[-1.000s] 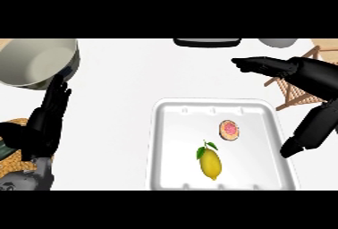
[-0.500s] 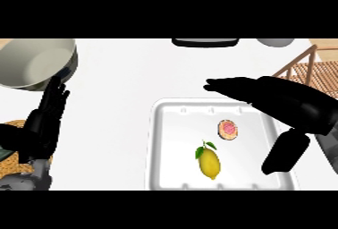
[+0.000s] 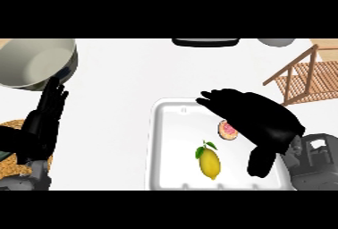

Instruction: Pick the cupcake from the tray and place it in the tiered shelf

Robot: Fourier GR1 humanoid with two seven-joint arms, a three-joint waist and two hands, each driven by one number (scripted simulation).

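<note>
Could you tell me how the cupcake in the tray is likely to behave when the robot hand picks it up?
The cupcake looks small, so probably light. Its pink top suggests soft frosting that curled fingers could smear or crush. Its round shape might let it roll on the smooth tray if nudged by the right robot hand.

Glossy white tray [image 3: 167, 147], slatted wooden shelf [image 3: 309, 76]

Both hands [image 3: 254, 118] [image 3: 45, 118] open, fingers relaxed

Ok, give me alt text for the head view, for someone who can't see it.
The right hand hovers open over a white tray, partly covering a pink cupcake beside a lemon. The left hand rests open at the left edge, below a bowl; a wooden shelf stands at upper right.
</note>
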